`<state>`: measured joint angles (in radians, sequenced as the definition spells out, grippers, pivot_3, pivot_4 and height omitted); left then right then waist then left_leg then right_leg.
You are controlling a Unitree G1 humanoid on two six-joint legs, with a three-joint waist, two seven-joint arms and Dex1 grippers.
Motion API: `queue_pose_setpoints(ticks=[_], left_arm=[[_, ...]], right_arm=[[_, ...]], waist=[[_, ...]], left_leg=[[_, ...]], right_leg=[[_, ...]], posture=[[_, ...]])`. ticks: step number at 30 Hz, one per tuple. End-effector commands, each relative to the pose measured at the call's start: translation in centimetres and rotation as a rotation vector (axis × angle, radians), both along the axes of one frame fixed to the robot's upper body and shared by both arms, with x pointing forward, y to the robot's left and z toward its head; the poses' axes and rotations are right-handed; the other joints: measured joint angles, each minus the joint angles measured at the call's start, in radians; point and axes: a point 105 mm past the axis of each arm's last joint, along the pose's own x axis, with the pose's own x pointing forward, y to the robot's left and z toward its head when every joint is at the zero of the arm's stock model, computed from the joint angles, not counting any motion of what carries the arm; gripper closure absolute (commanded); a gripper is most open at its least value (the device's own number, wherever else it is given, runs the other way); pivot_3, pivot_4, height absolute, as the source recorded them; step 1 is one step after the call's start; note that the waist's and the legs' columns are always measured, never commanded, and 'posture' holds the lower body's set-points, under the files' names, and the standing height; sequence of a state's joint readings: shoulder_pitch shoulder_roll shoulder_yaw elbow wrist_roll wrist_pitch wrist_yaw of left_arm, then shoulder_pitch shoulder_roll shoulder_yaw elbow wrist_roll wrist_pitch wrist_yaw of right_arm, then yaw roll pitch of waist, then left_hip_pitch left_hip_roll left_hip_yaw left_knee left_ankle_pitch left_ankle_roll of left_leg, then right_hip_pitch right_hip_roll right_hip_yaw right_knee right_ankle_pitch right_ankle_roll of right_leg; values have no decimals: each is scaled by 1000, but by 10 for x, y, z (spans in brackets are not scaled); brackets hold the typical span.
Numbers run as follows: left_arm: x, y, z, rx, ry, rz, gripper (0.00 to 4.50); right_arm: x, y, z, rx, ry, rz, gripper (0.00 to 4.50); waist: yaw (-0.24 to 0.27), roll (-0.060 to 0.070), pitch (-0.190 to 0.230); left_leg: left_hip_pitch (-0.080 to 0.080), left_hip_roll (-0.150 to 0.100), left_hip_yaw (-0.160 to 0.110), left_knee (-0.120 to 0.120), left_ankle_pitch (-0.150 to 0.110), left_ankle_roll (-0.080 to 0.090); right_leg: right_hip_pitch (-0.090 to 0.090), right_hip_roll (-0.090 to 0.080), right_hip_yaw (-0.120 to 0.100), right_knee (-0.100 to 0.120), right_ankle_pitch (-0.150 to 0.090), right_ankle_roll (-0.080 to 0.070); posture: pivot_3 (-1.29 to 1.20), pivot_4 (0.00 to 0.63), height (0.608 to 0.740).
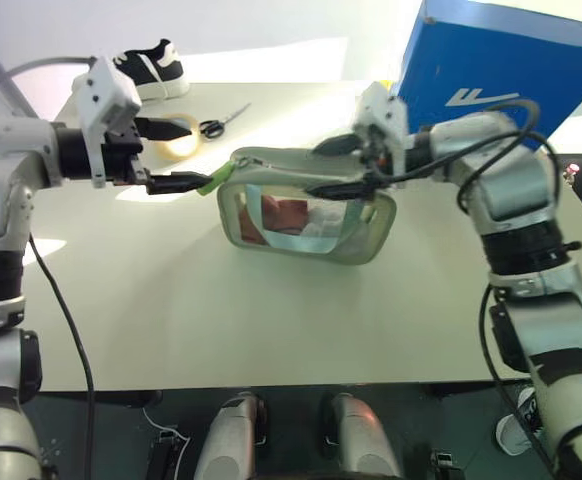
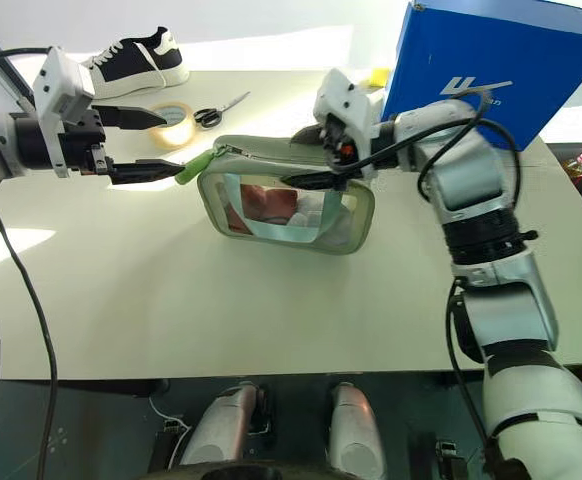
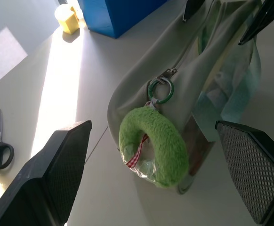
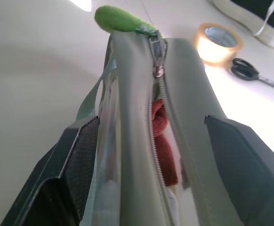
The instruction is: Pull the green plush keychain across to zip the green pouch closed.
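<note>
A: Green fabric, mostly unzipped. The green pouch (image 1: pixel 306 215) stands upright in the middle of the bench (image 1: pixel 271 320), and the right wrist view looks straight down an open zipper (image 4: pixel 163 132) with something red showing through the gap.

B: Where's the slider?

A: At the pouch's left end, with the green plush keychain (image 3: pixel 151 146) hanging from it on a small ring. The teeth gape from there toward the right end, so by my reading the zipping has hardly begun.

B: Is the left claw (image 1: pixel 171 155) holding the keychain?

A: No. Its fingers are spread wide, one on each side of the keychain, with daylight between pad and plush in the left wrist view. It is lined up for a pinch, not pinching.

B: And the right claw (image 1: pixel 336 165)?

A: At the pouch's right end, fingers parted and straddling the top edge. They flank the fabric, but I cannot tell whether they press it.

B: So what's left?

A: Nearly everything, I'd say: grip the keychain, steady the pouch, and draw the slider the whole way across to the right end.
</note>
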<state>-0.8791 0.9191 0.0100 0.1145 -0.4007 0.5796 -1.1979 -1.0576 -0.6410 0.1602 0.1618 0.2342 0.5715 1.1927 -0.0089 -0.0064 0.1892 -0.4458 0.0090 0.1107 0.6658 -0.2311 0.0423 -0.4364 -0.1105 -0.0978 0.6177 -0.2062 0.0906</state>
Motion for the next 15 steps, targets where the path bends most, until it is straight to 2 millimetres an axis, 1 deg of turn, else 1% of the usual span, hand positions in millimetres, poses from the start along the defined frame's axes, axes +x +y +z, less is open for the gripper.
queue_pose_setpoints(ticks=[1,4,5,7,10,13,15], left_arm=[[-3,1,8,10,-38,-6,0],[-1,2,7,7,-34,-1,0],[0,1,7,5,-32,-1,0],[1,0,5,3,-28,-5,0],[5,-2,4,1,-26,-10,0],[8,-4,2,7,-22,-19,0],[9,-4,2,10,-21,-25,0]], right_arm=[[-18,-26,29,21,-73,-23,1107],[-31,-44,28,-25,-52,-46,1107],[-36,-48,26,-40,-39,-49,1107],[-42,-53,18,-62,-12,-55,1107],[-46,-54,5,-80,17,-58,1107],[-45,-49,-6,-71,46,-66,1107],[-38,-49,-16,-82,52,-93,1107]], waist=[[0,0,0],[-3,0,0],[-3,0,0],[-5,0,0],[-5,0,0],[-3,0,0],[-3,0,0]], left_leg=[[0,0,0,0,0,0],[0,0,0,0,-1,2],[1,0,0,0,-3,5],[1,0,0,0,-3,5],[1,1,0,0,-3,6],[1,1,0,0,-3,6],[1,1,0,0,-3,6]], right_leg=[[0,0,0,0,0,0],[0,-1,0,0,0,0],[0,-1,0,0,0,0],[0,-1,0,0,0,0],[0,-1,0,0,0,0],[0,-1,0,0,0,0],[0,-1,0,0,0,0]], posture=[[0,150,740],[0,150,740],[0,150,740],[0,150,740],[0,150,740],[0,150,740],[0,150,740]])
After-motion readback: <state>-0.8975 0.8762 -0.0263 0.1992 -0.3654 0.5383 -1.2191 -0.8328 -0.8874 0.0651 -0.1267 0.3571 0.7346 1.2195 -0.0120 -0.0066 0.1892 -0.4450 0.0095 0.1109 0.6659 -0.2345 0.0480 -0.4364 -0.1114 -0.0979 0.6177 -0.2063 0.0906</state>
